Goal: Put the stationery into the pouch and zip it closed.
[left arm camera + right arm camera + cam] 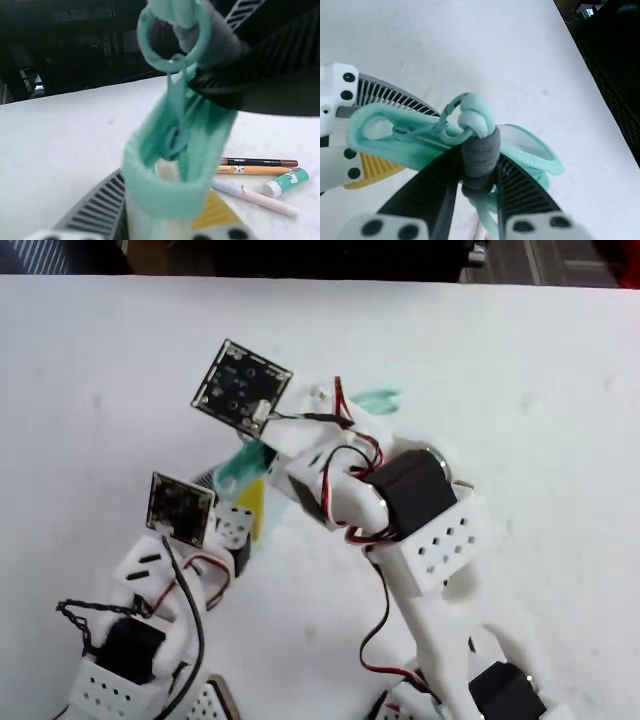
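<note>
Left of centre on the worktop [500, 360], around 9 o'clock from the middle, is the pouch [242, 466]: mint zip edge, pale see-through body, standing up between the two arms.

It's soft fabric, so I'd expect it to be light and floppy and to fold the moment one side lets go. The zip tape is the only firm-ish part. Best spots to hold it, I reckon, are the grey pull tab [479, 150] for running the zip and the body close under the zip for counter-hold.

The right tool [479, 156] is pressed together on that pull tab, just under the mint bead and ring [172, 35]. The left tool [160, 215] looks clamped round the pouch body, with its ribbed finger [395, 95] against one side.

In the overhead view the right arm comes in from 5 o'clock, elbow bent, wrist tipped down over the pouch. The left arm comes from 7 o'clock, folded tight, pointing toward 1 o'clock.

The stationery isn't in yet. The pens [255, 162] and glue stick [286, 182] lie on the worktop near the pouch. They're thin, stiff and probably roll easily.
</note>
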Robot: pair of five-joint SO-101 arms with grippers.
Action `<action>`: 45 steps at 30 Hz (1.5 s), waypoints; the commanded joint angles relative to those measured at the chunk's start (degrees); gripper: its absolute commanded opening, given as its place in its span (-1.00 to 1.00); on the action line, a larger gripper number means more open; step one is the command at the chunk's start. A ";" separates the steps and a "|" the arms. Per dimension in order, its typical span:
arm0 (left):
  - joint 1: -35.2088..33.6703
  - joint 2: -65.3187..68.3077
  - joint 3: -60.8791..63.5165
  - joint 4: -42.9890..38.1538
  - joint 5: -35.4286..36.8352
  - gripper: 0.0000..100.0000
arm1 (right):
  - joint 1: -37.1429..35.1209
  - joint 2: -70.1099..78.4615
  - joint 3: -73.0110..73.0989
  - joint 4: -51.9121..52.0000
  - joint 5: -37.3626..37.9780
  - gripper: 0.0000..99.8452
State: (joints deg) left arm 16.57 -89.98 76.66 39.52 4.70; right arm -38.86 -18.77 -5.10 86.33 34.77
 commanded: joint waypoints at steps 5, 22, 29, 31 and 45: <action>-0.31 -1.36 -3.25 -1.85 0.44 -0.95 | -2.77 -5.23 0.62 3.21 -0.44 -0.67; -0.31 -1.36 -3.52 -1.32 0.09 -0.95 | -4.26 -12.53 0.97 3.30 5.10 -0.46; -0.31 -1.36 -3.52 -1.41 0.09 -0.95 | -6.64 -15.34 7.65 -3.47 -3.60 -0.45; -0.31 -1.36 -3.43 -1.41 0.09 -0.95 | -6.73 -17.45 10.81 -6.02 -3.87 -0.47; -0.31 -1.36 -3.25 -1.58 0.09 -0.95 | -8.04 -22.64 24.44 -22.37 -8.18 -0.52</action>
State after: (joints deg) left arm 16.04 -90.07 76.57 39.16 4.79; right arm -46.42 -40.04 19.52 67.16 28.79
